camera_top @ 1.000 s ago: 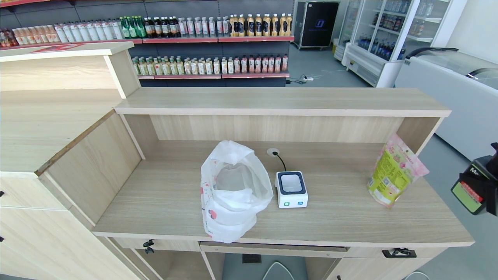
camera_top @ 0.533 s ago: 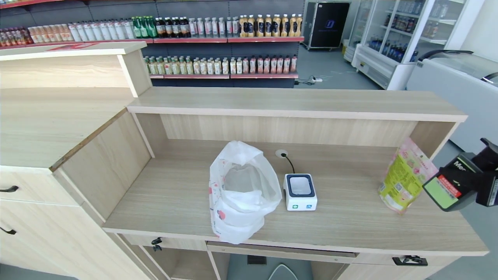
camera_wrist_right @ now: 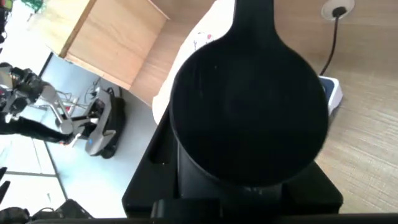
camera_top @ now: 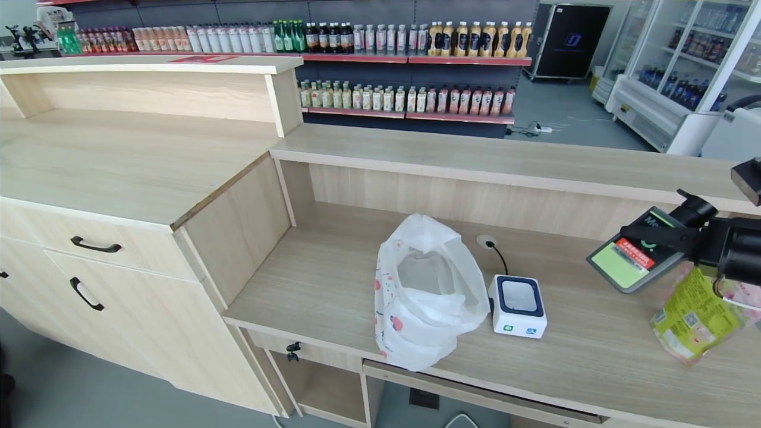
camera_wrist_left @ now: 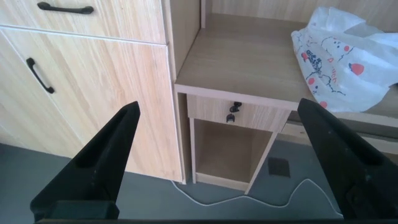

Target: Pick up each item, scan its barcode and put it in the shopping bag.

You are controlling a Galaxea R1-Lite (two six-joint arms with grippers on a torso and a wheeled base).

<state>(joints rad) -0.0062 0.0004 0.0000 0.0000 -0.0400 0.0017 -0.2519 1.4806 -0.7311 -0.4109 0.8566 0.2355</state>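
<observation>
My right gripper (camera_top: 678,236) is shut on a dark container (camera_top: 637,249) with a green and red label, held in the air above the counter's right end. Its round black cap (camera_wrist_right: 249,112) faces the right wrist camera. Just below it a green and pink pouch (camera_top: 694,315) stands tilted on the counter. The white scanner (camera_top: 517,304) sits mid-counter, with the open white shopping bag (camera_top: 425,291) touching its left side. My left gripper (camera_wrist_left: 217,165) is held open in front of the counter, higher than its top, with the bag (camera_wrist_left: 348,56) beyond it.
The wooden counter (camera_top: 321,285) has a raised back ledge (camera_top: 475,154) and a taller cabinet with drawers (camera_top: 119,178) on its left. A cable runs from the scanner to a hole (camera_top: 486,241). Bottle shelves (camera_top: 410,65) and glass fridges (camera_top: 684,59) stand behind.
The head camera has swung left, so the whole scene sits further right. My right arm has carried the dark container inward, from beside the pouch to above it.
</observation>
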